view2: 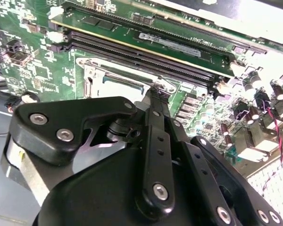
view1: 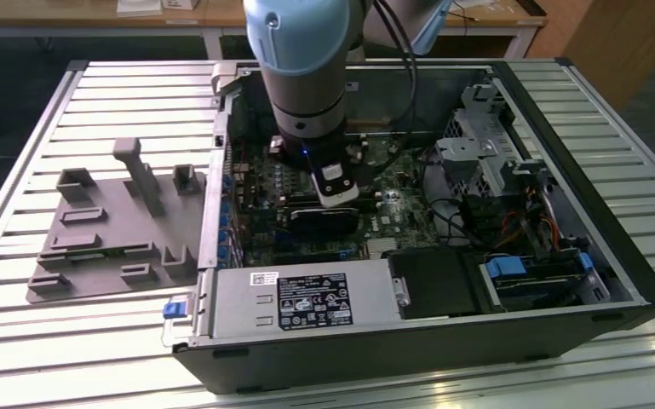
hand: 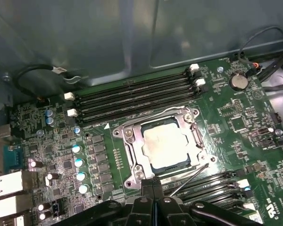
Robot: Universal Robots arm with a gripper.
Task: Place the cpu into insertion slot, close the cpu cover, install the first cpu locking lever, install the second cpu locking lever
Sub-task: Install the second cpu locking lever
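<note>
Now, cpu (hand: 163, 144): flat square chip, dull silver-grey top, seated in the insertion slot (hand: 132, 162).
Cpu cover (hand: 190, 133): thin silvery frame, lying down around the chip.
Gripper (hand: 153, 182): black fingers pressed together, tips at the socket's edge beside a thin wire lever (hand: 191, 176).

You've got the cpu (hand: 164, 143) lying flat in the slot (hand: 132, 181), silver top up. The cover (hand: 191, 123) lies closed around it.
</note>
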